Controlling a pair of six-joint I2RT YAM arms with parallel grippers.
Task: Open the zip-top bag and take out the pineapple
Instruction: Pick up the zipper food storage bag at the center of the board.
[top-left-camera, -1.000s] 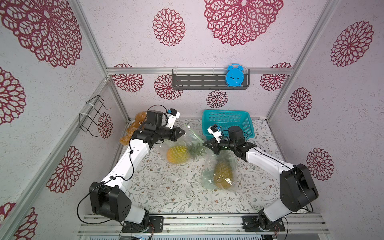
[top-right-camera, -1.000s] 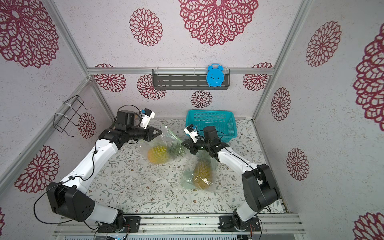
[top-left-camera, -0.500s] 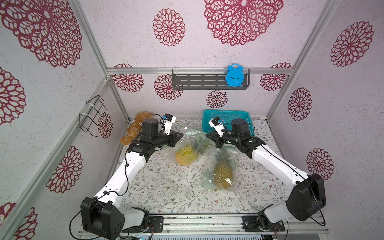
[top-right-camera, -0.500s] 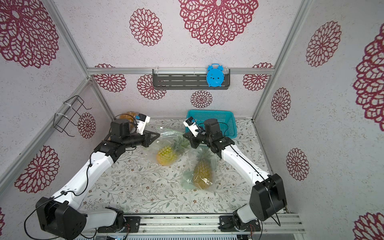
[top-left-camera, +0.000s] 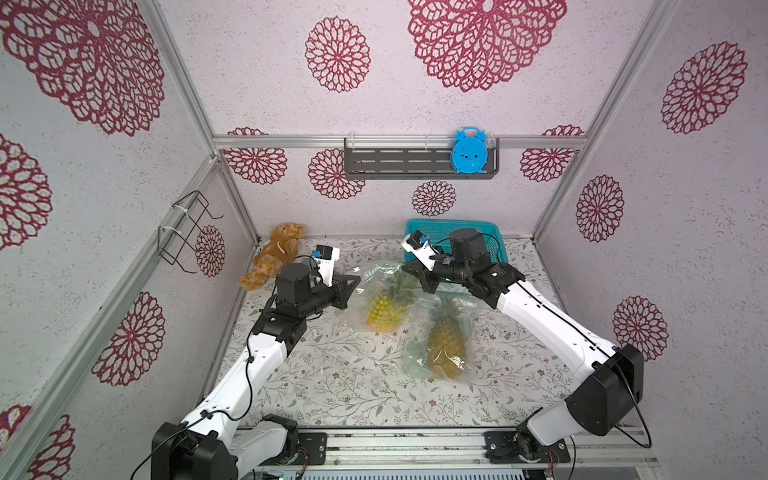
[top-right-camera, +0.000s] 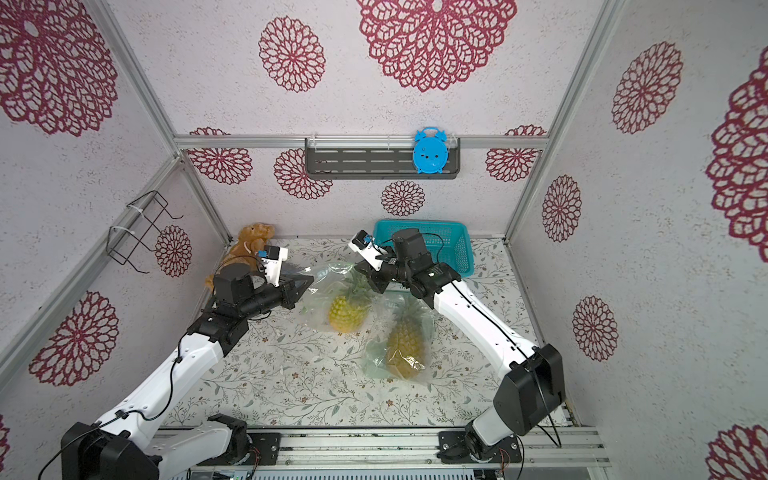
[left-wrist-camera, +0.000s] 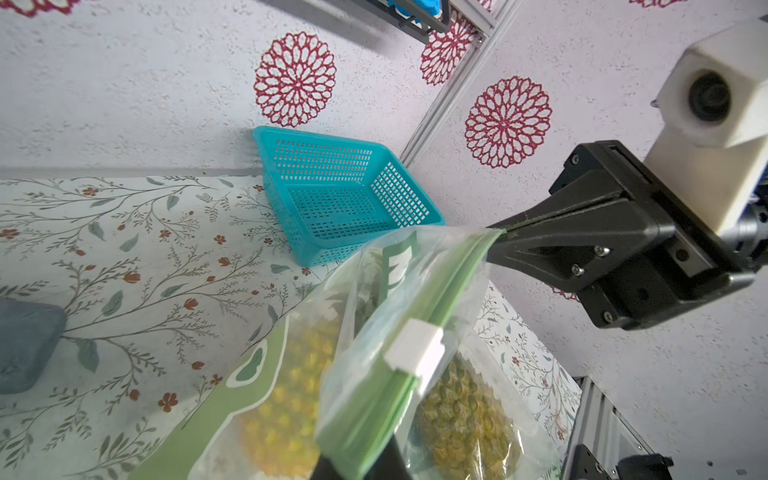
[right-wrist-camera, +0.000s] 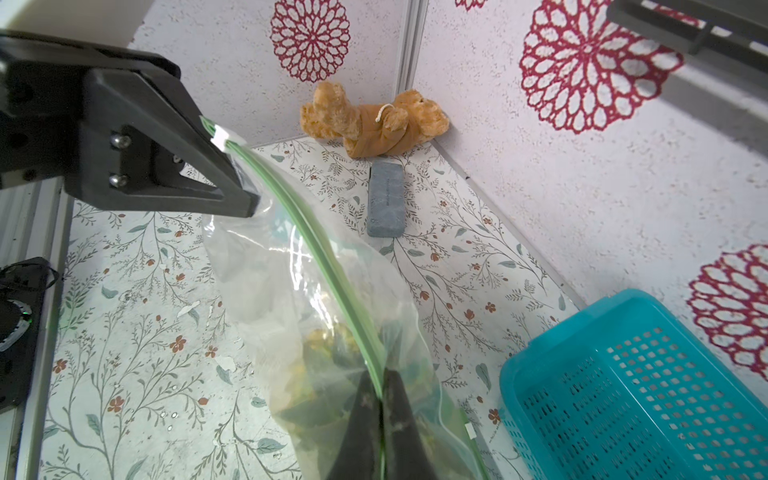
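While a pineapple (top-left-camera: 384, 309) is enclosed in the bag (top-left-camera: 360, 301), its zip is clamped by the left gripper (top-left-camera: 356, 279) and right gripper (top-left-camera: 409, 269); another lies in a second bag (top-left-camera: 415, 360).

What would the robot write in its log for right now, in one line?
left fingers: shut on zip-top bag | right fingers: shut on zip-top bag, opposite end | zip: looks closed | pineapple: inside
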